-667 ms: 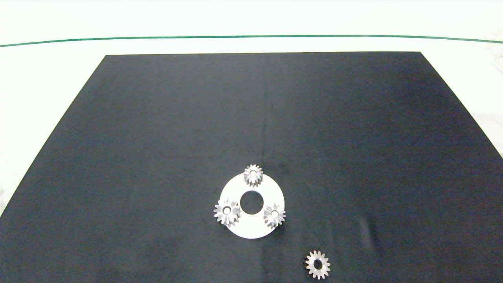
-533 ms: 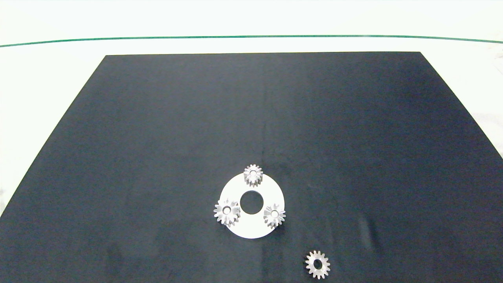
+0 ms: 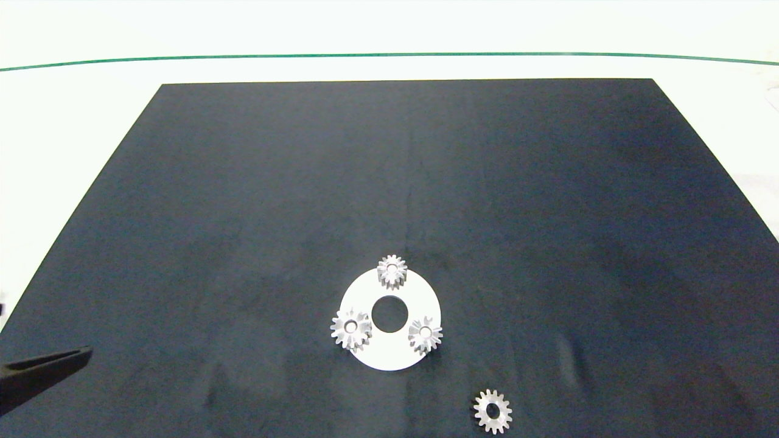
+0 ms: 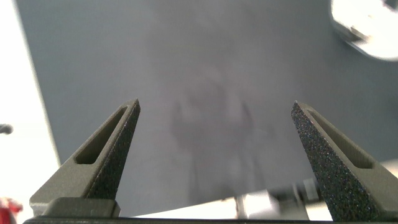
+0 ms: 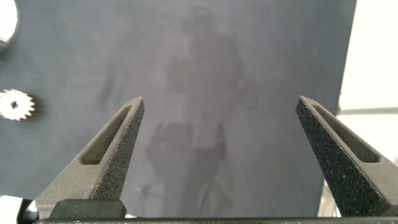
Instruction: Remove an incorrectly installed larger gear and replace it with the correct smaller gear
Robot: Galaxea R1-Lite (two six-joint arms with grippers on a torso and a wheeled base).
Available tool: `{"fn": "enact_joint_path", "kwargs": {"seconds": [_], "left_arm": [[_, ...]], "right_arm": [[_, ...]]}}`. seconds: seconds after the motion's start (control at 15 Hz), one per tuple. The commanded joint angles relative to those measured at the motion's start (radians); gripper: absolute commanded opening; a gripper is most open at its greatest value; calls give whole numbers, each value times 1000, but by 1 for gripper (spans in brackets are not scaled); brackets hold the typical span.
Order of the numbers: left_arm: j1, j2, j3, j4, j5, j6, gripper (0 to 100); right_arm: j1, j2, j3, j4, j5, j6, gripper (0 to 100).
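Nothing of the swap is done yet, judging by the layout. Nearest the robot, the smaller gear lies loose on the black mat, just off the white disc. The larger gear sits installed on the disc's left side, with two smaller chunky gears on its right and far edges. Removal, then fitting the flat gear, both remain. The left gripper, jaws spread wide and empty, hovers at the mat's near-left edge, well apart from the larger gear. The right gripper, also wide open and empty, hangs above the mat, the smaller gear outside its fingers.
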Motion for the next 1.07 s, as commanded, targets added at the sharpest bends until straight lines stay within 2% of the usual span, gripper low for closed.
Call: {"fn": "enact_joint_path", "kwargs": {"seconds": [0.07,0.13,0.33,0.47,0.53,0.6,0.67,0.8,1.0,1.07], "left_arm": [[-257,371,-189,113,30,16,100],[-287,423,-216,118,35,11,100],[-366,484,-250,121,38,-2,100],[-458,529,-304,127,41,-50,100],[-480,541,-321,130,52,-58,100],[-534,589,-354,130,121,-65,100],[-561,619,-374,130,151,-65,100],[-583,670,-405,126,151,-74,100],[-584,727,-463,124,161,-81,100],[-584,745,-473,121,182,-79,100]], "right_arm": [[34,117,-113,15,0,2,100],[28,124,-128,15,-1,25,100],[22,126,-128,20,-1,34,100],[24,126,-134,18,0,34,100],[24,124,-134,18,0,34,100],[25,124,-134,18,0,34,100],[25,126,-136,18,0,35,100],[27,126,-134,18,2,35,100],[27,124,-136,18,31,35,100],[27,126,-136,17,37,35,100]]}}
